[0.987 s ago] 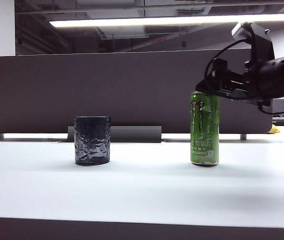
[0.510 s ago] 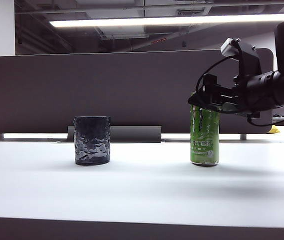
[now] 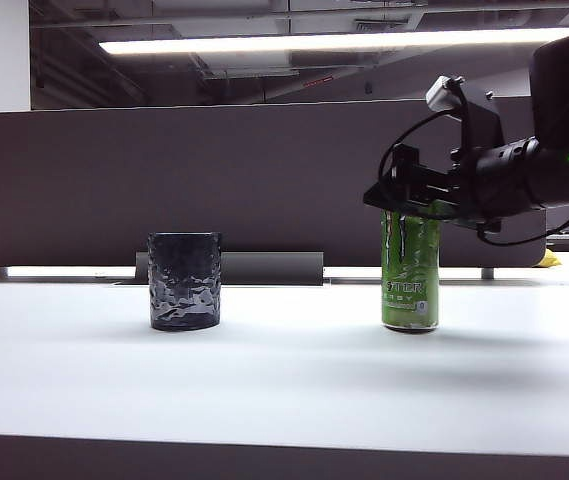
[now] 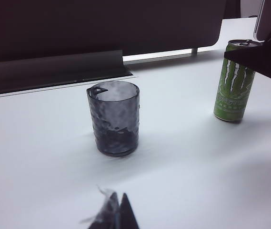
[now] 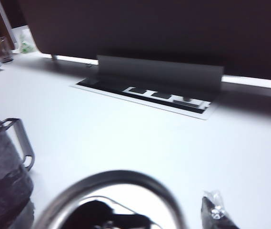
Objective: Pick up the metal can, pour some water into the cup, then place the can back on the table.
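Exterior view is showing the right tool (image 3: 396, 203) hanging at the top of the metal can (image 3: 410, 268), its fingers spread wide and gripping nothing; the can is standing upright on the white counter (image 3: 284, 380), well to the right of the cup (image 3: 184, 280). The right wrist view is blurred, with the can's silver rim (image 5: 111, 198) filling the near edge and one fingertip (image 5: 216, 212) showing beside it.

The main risk, as I judge it, is that the tool is sitting high on the can. If it is closing near the rim rather than around the body, the tall slim can could be tipping or slipping out when lifted, spilling water over the counter. A finger landing on the rim instead of passing beside it could also be knocking the can over.

The left tool (image 4: 115, 214) is held well above the counter near the cup, its tips looking close together, though I cannot tell for certain.
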